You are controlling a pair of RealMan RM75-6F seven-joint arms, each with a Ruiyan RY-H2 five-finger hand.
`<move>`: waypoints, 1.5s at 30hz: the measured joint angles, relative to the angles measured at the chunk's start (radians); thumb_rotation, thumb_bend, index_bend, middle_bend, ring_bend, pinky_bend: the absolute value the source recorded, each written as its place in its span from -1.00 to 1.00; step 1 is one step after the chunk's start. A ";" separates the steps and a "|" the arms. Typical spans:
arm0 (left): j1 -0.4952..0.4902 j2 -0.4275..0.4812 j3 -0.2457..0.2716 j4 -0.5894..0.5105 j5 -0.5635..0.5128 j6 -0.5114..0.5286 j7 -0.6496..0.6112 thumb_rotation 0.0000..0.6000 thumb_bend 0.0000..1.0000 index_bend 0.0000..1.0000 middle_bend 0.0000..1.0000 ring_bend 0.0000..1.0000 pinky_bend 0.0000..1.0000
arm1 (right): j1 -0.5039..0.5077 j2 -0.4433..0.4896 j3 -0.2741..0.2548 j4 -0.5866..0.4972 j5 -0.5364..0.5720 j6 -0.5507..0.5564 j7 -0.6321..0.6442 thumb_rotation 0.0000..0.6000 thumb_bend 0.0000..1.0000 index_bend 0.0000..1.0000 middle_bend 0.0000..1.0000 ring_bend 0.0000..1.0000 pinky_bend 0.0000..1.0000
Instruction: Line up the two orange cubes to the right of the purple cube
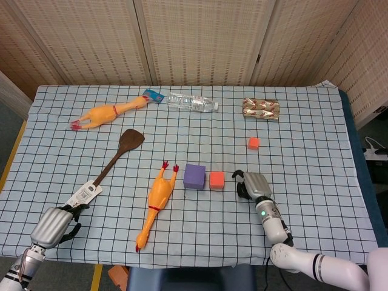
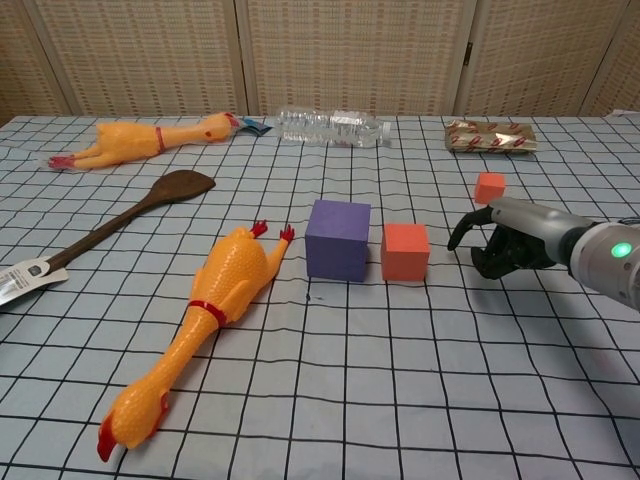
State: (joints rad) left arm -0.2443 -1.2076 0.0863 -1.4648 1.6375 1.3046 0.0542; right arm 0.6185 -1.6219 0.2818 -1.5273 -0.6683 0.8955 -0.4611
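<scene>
The purple cube (image 1: 194, 176) (image 2: 338, 240) stands mid-table, and the larger orange cube (image 1: 216, 179) (image 2: 405, 251) sits close against its right side. Farther back and to the right lies the smaller orange cube (image 1: 253, 143) (image 2: 489, 187), alone. My right hand (image 1: 253, 185) (image 2: 505, 242) hovers low, a cube's width right of the larger orange cube. It holds nothing; its thumb and curved fingers are apart. My left hand (image 1: 53, 225) rests at the near left table edge with fingers curled in, holding nothing; the chest view does not show it.
A rubber chicken (image 1: 156, 202) (image 2: 205, 320) lies left of the purple cube. A wooden spatula (image 1: 112, 162) with a tag reaches toward my left hand. At the back are a second chicken (image 1: 108, 113), a water bottle (image 1: 193, 102) and a foil packet (image 1: 261, 109).
</scene>
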 measured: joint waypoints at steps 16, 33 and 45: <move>0.000 0.002 0.002 -0.003 0.003 0.002 0.000 1.00 -0.13 -0.40 0.07 -0.08 0.27 | 0.070 0.051 -0.012 0.008 0.086 -0.094 0.112 1.00 0.30 -0.35 0.82 0.94 0.96; -0.001 0.003 0.005 -0.004 0.008 0.001 0.001 1.00 -0.14 -0.40 0.07 -0.08 0.27 | 0.094 0.073 -0.072 -0.009 0.061 -0.111 0.177 1.00 0.31 -0.35 0.82 0.94 0.96; -0.004 -0.001 0.009 -0.006 0.016 -0.003 0.007 1.00 -0.14 -0.40 0.07 -0.08 0.27 | 0.103 0.076 -0.084 -0.006 0.030 -0.150 0.234 1.00 0.32 -0.35 0.82 0.94 0.96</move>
State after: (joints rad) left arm -0.2481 -1.2089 0.0951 -1.4703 1.6533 1.3020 0.0613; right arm 0.7212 -1.5461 0.1980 -1.5335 -0.6382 0.7452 -0.2271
